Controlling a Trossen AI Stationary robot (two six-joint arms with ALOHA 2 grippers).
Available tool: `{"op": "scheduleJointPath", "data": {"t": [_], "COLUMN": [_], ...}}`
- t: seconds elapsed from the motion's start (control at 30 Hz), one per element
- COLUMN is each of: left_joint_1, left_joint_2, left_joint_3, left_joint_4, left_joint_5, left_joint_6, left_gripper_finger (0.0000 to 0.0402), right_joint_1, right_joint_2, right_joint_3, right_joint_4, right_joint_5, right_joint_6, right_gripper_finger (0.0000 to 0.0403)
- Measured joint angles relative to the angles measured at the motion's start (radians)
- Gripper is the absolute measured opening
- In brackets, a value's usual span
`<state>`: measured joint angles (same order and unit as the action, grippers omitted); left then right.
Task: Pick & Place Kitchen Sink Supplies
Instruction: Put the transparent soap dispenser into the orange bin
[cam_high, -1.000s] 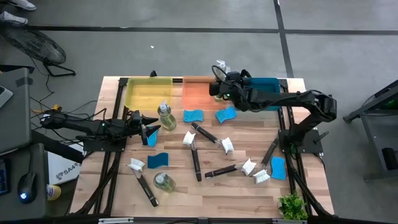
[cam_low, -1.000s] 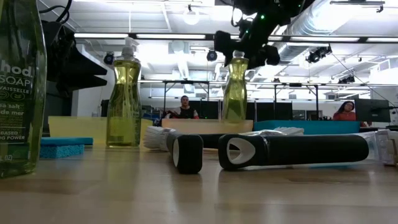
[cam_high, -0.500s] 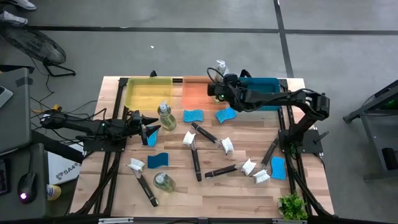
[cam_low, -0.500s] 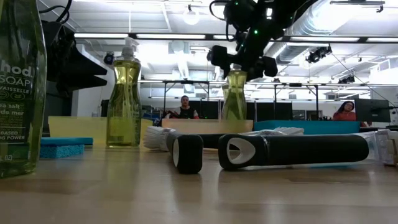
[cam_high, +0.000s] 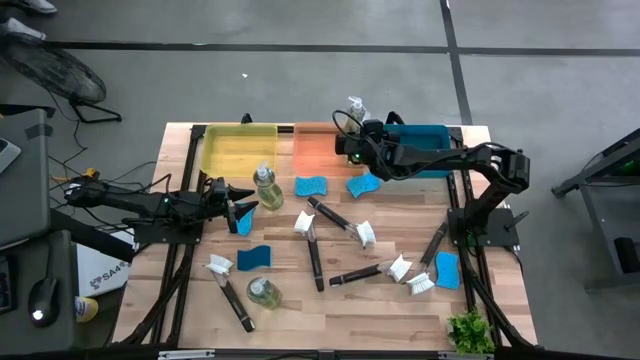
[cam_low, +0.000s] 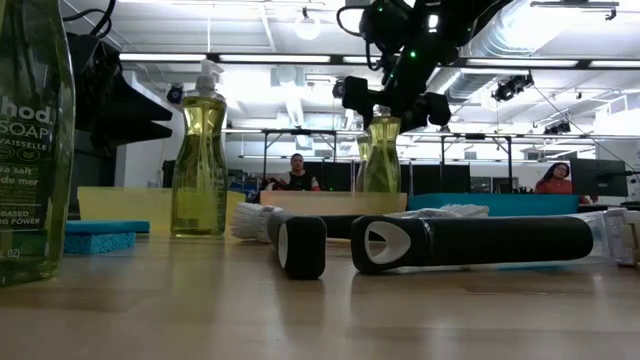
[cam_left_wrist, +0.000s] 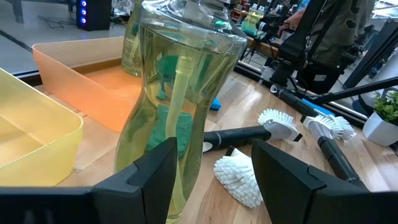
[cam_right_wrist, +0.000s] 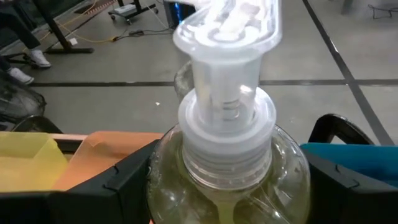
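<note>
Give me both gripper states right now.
Left gripper: open just short of a soap bottle by the yellow tray.
Right gripper: shut on another soap bottle over the orange tray.

A wooden worktop (cam_high: 330, 300) carries three trays along its far edge: yellow (cam_high: 238, 150), orange (cam_high: 318, 147) and blue (cam_high: 425, 140). Spread across it lie blue sponges (cam_high: 311, 186), dark-handled brushes (cam_high: 316, 262) and soap bottles (cam_high: 264, 292). A small green plant (cam_high: 470, 330) sits at one near corner.
</note>
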<state>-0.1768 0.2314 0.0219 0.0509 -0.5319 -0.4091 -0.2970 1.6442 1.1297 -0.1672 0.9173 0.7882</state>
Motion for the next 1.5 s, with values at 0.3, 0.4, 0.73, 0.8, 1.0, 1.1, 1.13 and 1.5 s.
{"op": "scheduleJointPath", "data": {"t": [0.3,0.4,0.73,0.8,1.0,1.1,1.13,1.5], "left_joint_1": [0.0,0.0,0.0,0.0,0.0,0.0,0.0,0.0], "left_joint_2": [0.0,0.0,0.0,0.0,0.0,0.0,0.0,0.0], "left_joint_3": [0.0,0.0,0.0,0.0,0.0,0.0,0.0,0.0], "left_joint_4": [0.0,0.0,0.0,0.0,0.0,0.0,0.0,0.0], "left_joint_5": [0.0,0.0,0.0,0.0,0.0,0.0,0.0,0.0], "left_joint_6": [0.0,0.0,0.0,0.0,0.0,0.0,0.0,0.0], "left_gripper_finger": [0.0202,0.0202,0.0202,0.0202,0.0202,0.0202,0.0202,0.0202], "right_joint_1": [-0.004,-0.005,-0.005,-0.005,-0.005,-0.005,-0.005,-0.004], "right_joint_2": [0.018,0.04,0.045,0.045,0.039,0.029,0.024,-0.021], "right_joint_3": [0.0,0.0,0.001,0.001,0.002,0.002,0.002,0.0], "right_joint_4": [0.007,0.016,0.017,0.018,0.017,0.014,0.012,-0.007], "right_joint_5": [-0.011,-0.03,-0.036,-0.054,-0.08,-0.095,-0.101,-0.186], "right_joint_6": [-0.002,-0.003,-0.026,-0.037,-0.091,-0.14,-0.152,-0.231], "right_gripper_finger": [0.0281,0.0281,0.0285,0.0288,0.03,0.0303,0.0303,0.0305]}}
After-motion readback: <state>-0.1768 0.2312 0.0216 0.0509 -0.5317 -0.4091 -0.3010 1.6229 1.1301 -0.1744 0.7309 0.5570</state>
